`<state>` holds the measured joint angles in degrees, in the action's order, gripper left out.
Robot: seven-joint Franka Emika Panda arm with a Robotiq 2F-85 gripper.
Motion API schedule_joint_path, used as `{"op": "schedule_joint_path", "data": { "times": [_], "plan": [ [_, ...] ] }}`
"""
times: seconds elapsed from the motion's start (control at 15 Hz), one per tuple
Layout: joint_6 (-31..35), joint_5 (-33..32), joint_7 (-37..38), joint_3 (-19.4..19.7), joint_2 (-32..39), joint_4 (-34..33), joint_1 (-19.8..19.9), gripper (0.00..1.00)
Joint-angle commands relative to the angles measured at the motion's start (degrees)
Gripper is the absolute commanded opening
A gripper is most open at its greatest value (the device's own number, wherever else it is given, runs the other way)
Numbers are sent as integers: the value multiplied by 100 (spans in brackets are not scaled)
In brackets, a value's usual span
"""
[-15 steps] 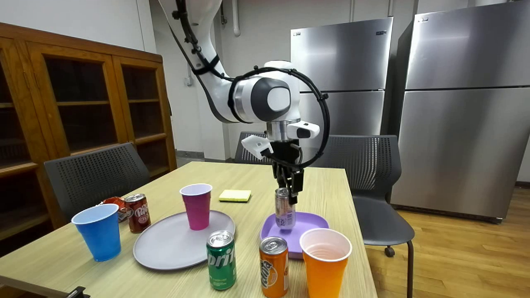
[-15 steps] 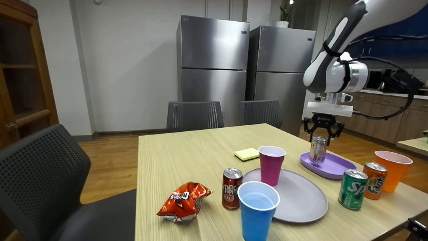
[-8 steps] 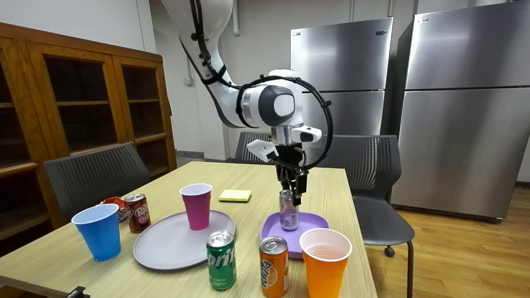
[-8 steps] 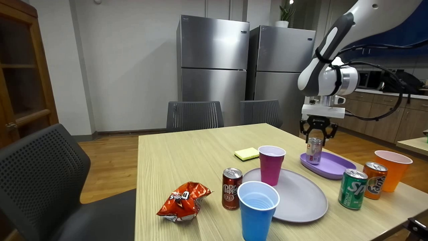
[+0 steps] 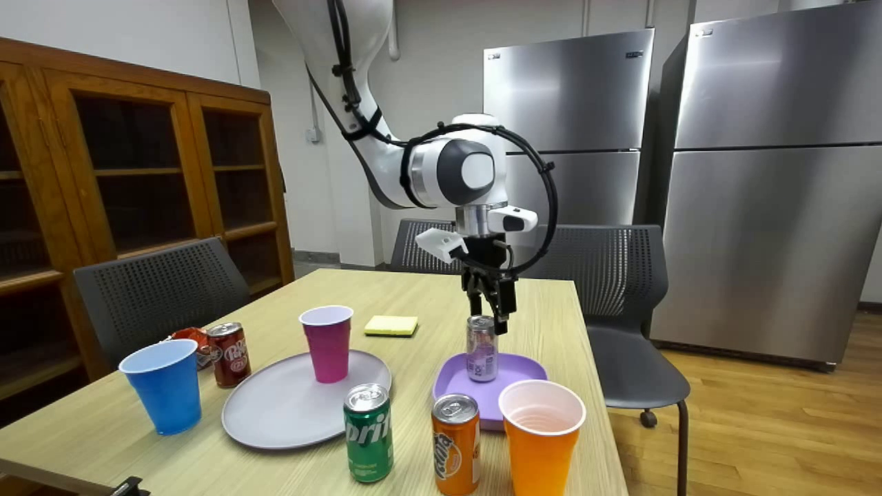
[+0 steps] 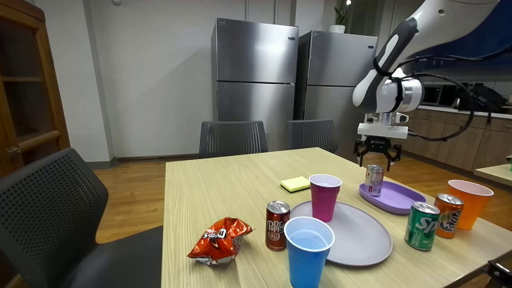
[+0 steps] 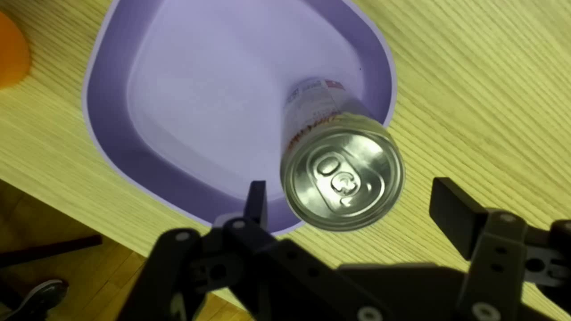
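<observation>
At the left of the room stands a wooden cabinet (image 5: 138,171), and before it a grey chair (image 5: 165,289). A pale table (image 5: 427,293) takes the middle of the place. On its left side I see a blue cup (image 5: 164,393), then a shiny red bag (image 6: 220,242), lying just beside a dark red Dr Pepper can (image 5: 231,355). Next is a round grey plate (image 5: 282,406) — on it a magenta cup (image 5: 327,348) stands upright. At the near right of this plate is a green Sprite can (image 5: 369,441), and a yellow sponge (image 5: 391,325) lies beyond its far side.

More to the right is a purple tray (image 5: 517,372), and a silver can (image 5: 481,351) stands upright inside it. Directly at the top of this can is the black gripper (image 6: 375,167): its jaws are wide apart, one on each side, with a gap to the metal — so the can stands free. Nearer to me are an orange Fanta can (image 5: 456,444) and, at its right, an orange cup (image 5: 541,455). At the far right stand two steel refrigerators (image 5: 772,227).
</observation>
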<state>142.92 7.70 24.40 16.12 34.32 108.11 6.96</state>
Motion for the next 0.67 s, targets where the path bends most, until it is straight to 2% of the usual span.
{"op": "schedule_joint_path", "data": {
  "times": [0.0, 0.6],
  "plan": [
    [-213, 67, -31, -110, -216, -11, 107, 100],
    [5, 36, -143, -157, -1266, 787, 19, 100]
  ]
}}
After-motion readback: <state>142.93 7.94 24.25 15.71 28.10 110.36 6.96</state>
